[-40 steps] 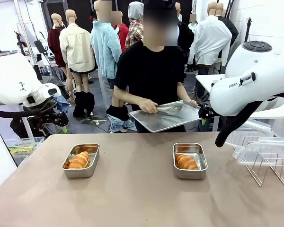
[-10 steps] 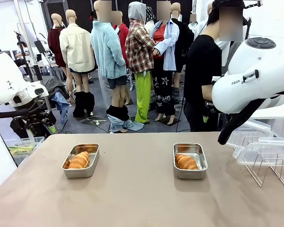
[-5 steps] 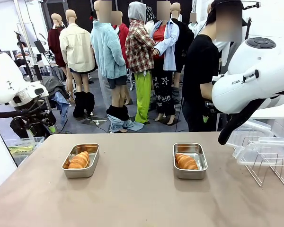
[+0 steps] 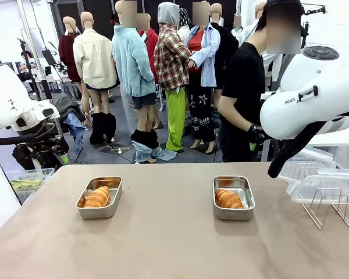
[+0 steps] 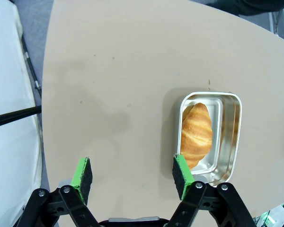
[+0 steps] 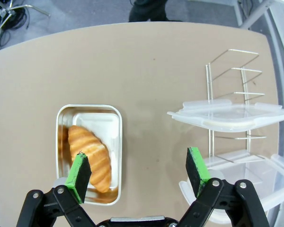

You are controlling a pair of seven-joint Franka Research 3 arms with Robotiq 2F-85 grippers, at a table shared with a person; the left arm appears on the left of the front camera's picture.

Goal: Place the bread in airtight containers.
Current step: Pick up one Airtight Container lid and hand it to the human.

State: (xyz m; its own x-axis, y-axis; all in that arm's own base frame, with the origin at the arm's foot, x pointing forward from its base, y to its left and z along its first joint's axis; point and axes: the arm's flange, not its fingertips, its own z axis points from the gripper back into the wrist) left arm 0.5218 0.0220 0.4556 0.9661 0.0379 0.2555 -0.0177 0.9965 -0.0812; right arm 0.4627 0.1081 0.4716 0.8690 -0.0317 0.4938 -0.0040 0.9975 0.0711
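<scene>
Two steel containers stand on the table, each holding one golden croissant. The left container holds a croissant; the right container holds another croissant. In the left wrist view my left gripper hangs open high above the table, beside its container and croissant. My right gripper is open high over the table, between its container with a croissant and two clear lids resting on a wire rack.
The wire rack with the clear lids stands at the table's right edge. A person in black stands sideways beyond the far right of the table. Both arms are held back off the table's sides.
The person with the steel tray and tongs has left the middle of the far side and now stands turned away at the right. The left arm has shifted a little to the left; the right arm, containers and croissants have not moved.
</scene>
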